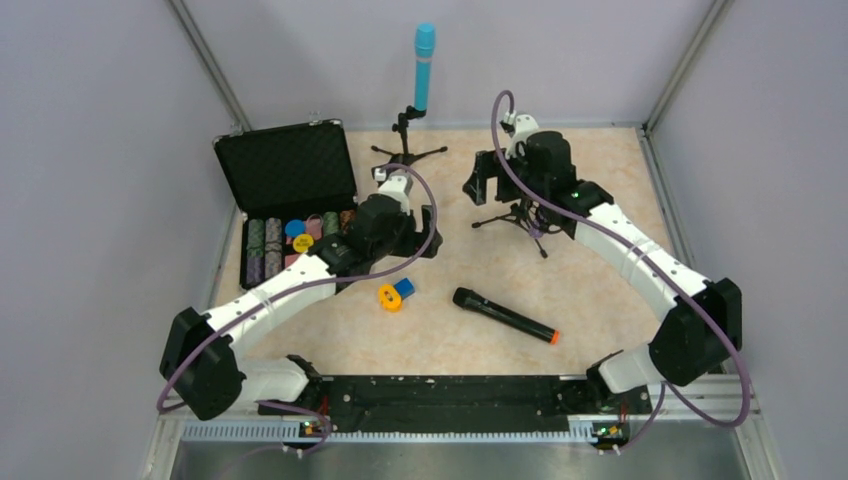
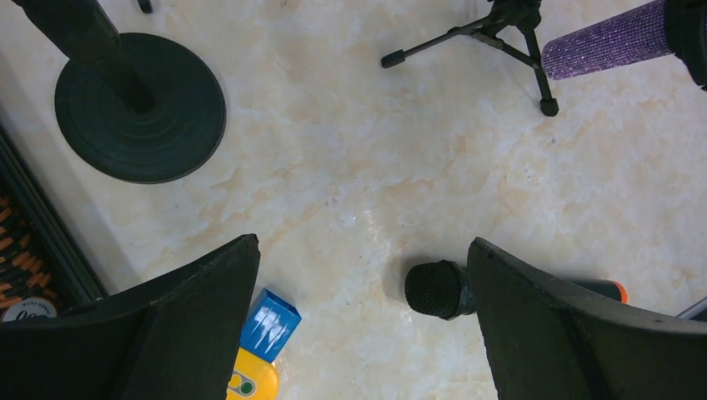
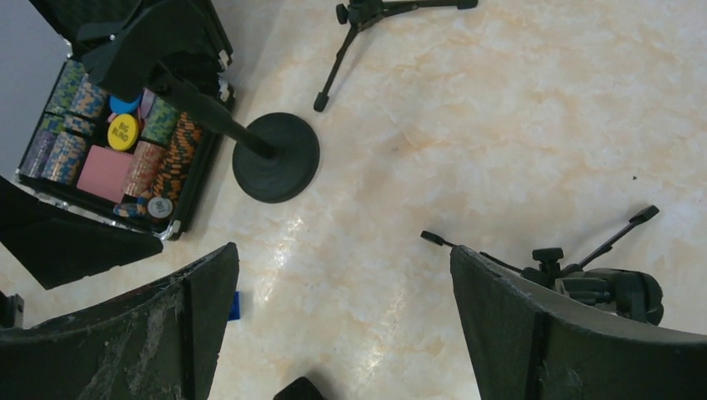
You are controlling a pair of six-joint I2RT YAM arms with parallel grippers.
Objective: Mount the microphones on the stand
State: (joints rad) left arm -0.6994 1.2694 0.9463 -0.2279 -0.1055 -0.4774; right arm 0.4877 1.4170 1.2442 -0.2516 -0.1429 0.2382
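At the far left of the tabletop [image 1: 450, 345], an open black case [image 1: 285, 165] filled with poker chips [image 1: 265, 245] is seen. Just right of it, the left end effector [image 2: 363, 246] is held above the tabletop with its fingers spread wide and nothing between them. In the left wrist view, a small orange-and-blue object [image 2: 260, 350] is seen beside its left finger, and the grille of the black microphone [image 2: 433, 289] beside its right finger. A round-based stand [image 2: 137, 104] is shown near the case. Toward the back centre, the light-blue microphone [image 1: 424, 65] is seated upright in a tripod stand [image 1: 408, 135]. The black microphone, with its orange end, is laid flat on the tabletop at front centre, apart from every stand. Further right, the right end effector [image 3: 343, 250] is held over a second tripod stand [image 3: 600, 287], its fingers spread apart and nothing gripped. The glittery purple microphone [image 2: 609, 42] is seen clearly only in the left wrist view, beside that tripod. Whether it is clipped in cannot be told.
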